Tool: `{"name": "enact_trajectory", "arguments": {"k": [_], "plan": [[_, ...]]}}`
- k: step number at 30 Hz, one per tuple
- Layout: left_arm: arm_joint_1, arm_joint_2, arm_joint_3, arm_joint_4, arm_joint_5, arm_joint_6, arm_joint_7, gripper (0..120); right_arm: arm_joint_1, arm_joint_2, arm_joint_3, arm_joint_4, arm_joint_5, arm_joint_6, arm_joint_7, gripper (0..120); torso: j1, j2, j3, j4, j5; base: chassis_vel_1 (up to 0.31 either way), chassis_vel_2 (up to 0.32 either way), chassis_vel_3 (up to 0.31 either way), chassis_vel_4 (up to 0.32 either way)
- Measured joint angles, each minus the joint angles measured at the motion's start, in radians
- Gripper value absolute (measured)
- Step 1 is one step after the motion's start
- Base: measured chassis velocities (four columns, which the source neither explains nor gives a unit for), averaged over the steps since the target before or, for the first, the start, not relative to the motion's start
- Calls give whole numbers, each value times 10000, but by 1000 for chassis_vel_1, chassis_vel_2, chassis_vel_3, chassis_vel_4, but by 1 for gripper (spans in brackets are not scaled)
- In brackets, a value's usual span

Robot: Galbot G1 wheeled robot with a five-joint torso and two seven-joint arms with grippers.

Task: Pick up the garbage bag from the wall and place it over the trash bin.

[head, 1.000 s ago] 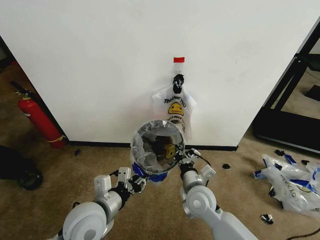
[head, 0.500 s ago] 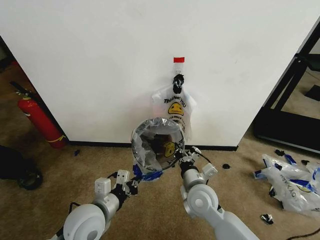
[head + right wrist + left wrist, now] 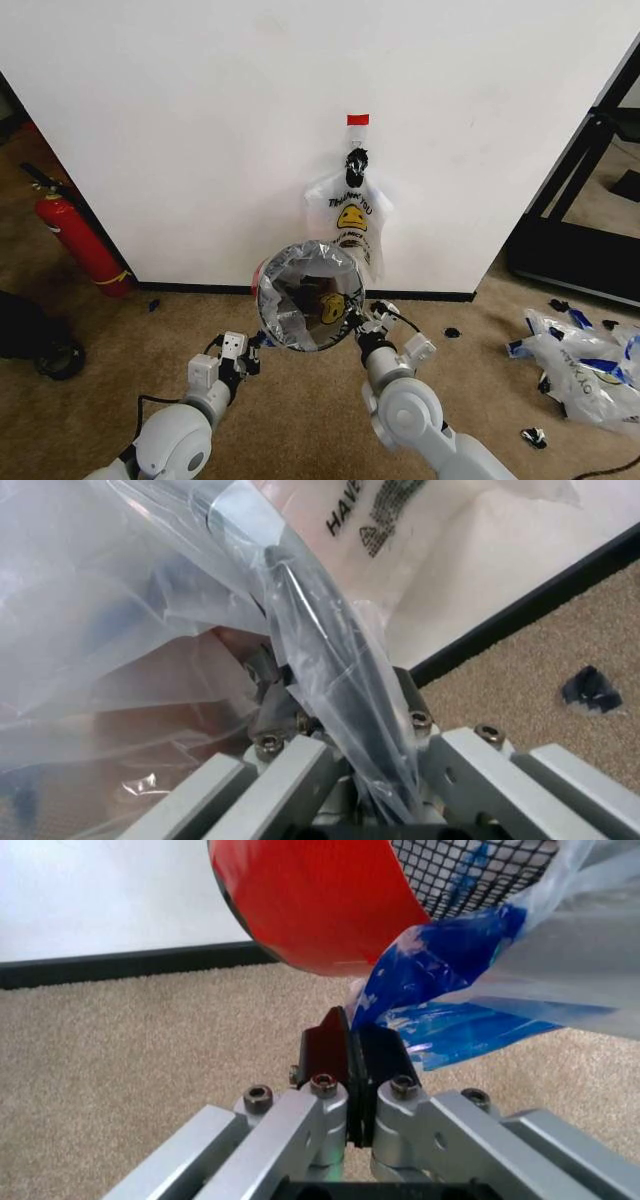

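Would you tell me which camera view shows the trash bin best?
The head view: the trash bin shows whole, tilted, its bag-lined mouth facing the camera. The left wrist view has its red base and mesh side; the right wrist view has its black rim under plastic.

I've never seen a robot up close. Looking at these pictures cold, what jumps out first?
The trash bin in the middle, tipped so its bag-lined mouth faces the camera, red base toward the wall. The right gripper is shut on its rim and liner, and the left gripper is shut on a blue fold of the garbage bag. Behind, another smiley-face bag hangs from a black hook, and a red fire extinguisher stands at the left.
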State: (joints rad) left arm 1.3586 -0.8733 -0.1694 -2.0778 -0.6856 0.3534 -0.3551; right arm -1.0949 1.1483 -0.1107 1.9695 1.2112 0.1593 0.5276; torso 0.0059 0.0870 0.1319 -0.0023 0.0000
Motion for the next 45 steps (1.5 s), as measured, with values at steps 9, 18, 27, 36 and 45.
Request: {"name": "enact_trajectory", "arguments": {"k": [9, 18, 27, 36, 45], "plan": [[436, 262, -61, 330, 893, 1108, -219, 27, 55, 224, 289, -226, 170, -602, 484, 0, 0, 0, 0, 1, 0, 0, 0, 0, 0], [533, 155, -30, 686, 1153, 1632, -499, 59, 47, 291, 494, -94, 566, -825, 902, 0, 0, 0, 0, 1, -1, 0, 0, 0, 0], [355, -228, 46, 517, 976, 895, -159, 93, -136, 199, 440, 17, 507, -846, 840, 0, 0, 0, 0, -1, 0, 0, 0, 0, 0], [688, -57, -360, 50, 1360, 669, 911, 100, -42, 220, 487, -245, 420, -814, 713, 0, 0, 0, 0, 0, 0, 0, 0, 0, 0], [1485, 232, -1093, -381, 3488, 789, 2266, 100, 107, 293, 646, -555, 483, -875, 756, 0, 0, 0, 0, 0, -1, 0, 0, 0, 0]]}}
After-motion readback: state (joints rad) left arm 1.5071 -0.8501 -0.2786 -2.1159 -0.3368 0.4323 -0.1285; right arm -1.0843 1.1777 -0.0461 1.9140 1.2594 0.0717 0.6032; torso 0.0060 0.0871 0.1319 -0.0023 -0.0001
